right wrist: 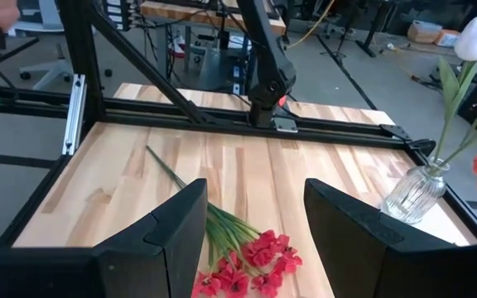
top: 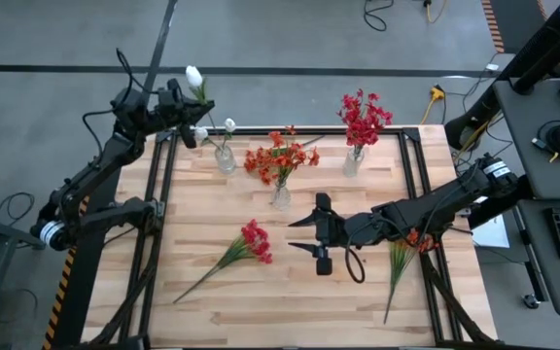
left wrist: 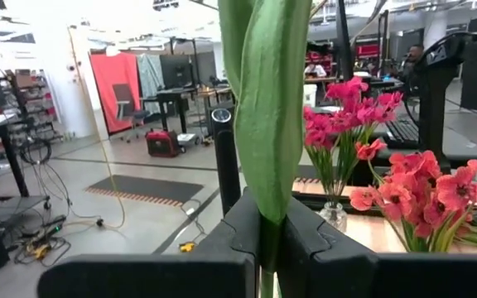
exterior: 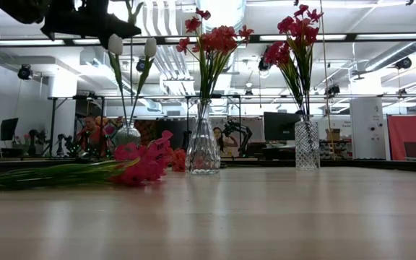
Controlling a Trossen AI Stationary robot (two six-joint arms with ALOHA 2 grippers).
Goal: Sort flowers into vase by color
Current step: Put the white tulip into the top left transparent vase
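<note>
My left gripper (top: 183,103) is at the table's far left corner, shut on a white flower (top: 194,76). Just right of it a small glass vase (top: 225,157) holds white blooms (top: 229,124). The middle vase (top: 280,196) holds orange flowers (top: 280,156), and the right vase (top: 353,161) holds crimson ones (top: 363,119). A red spray (top: 251,243) lies flat on the table. My right gripper (top: 319,238) hangs open over the table's middle, just right of that spray (right wrist: 251,261), touching nothing. My left gripper pinches the white flower's green stem and leaf (left wrist: 268,203) between its two fingers. The fingers come in level and lie across the stem. The stem stands upright, with the bloom above the fingers. Its lower part shows below my fingers.
An orange spray (top: 404,251) lies on the table's right side, partly under my right arm. Black frame rails (top: 163,194) run along the table's left and right edges. Bare wood (top: 290,311) stretches along the near edge.
</note>
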